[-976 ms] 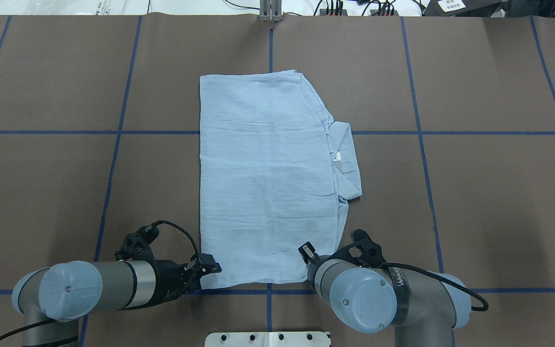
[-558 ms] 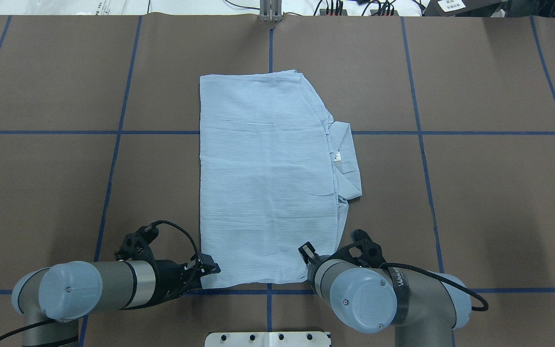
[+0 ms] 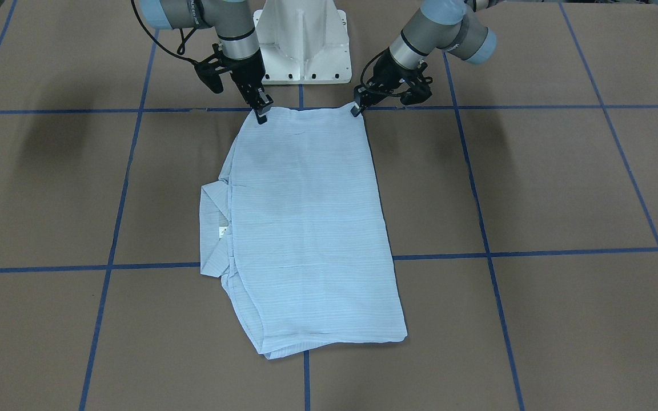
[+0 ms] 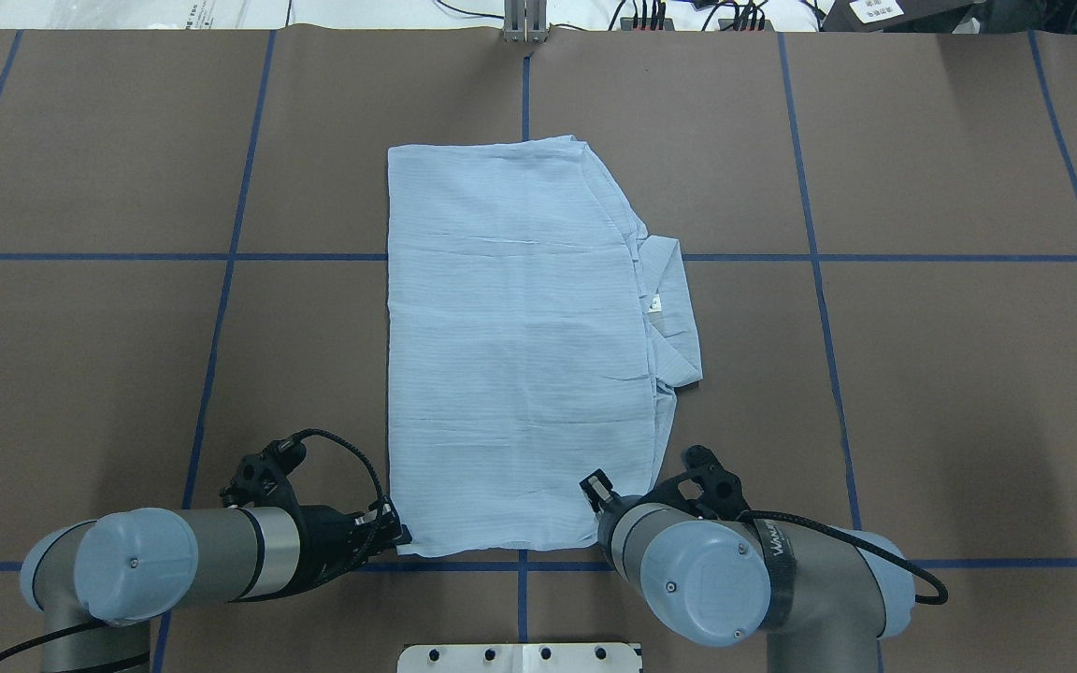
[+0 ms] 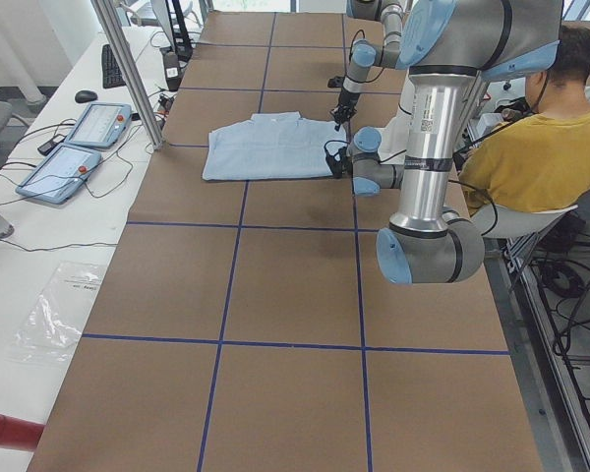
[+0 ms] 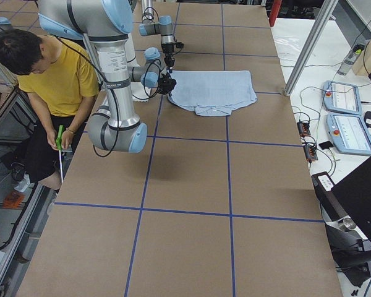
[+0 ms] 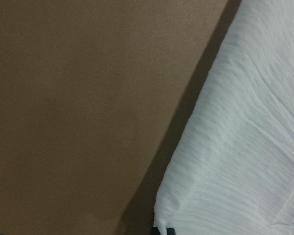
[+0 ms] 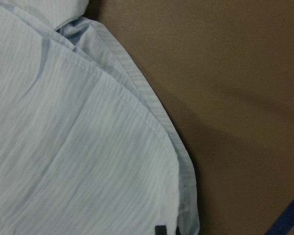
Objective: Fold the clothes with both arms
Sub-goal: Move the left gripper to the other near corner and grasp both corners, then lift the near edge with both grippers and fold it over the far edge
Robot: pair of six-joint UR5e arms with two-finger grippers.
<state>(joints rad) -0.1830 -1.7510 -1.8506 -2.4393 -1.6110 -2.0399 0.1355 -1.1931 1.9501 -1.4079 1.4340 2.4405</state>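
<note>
Pinching shirt (image 4: 520,355) at near corners, left gripper (image 3: 356,108), right gripper (image 3: 261,116), both clamped (table (image 4: 969,393) wide around)

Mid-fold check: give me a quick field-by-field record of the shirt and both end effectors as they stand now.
shirt: folded into a rough rectangle, flat on the table
collar: sticks out on the robot's right side, white label showing
left end effector: low, at the shirt's near left corner
right end effector: low, at the shirt's near right corner
grip state: both shut, pinching the shirt
</note>
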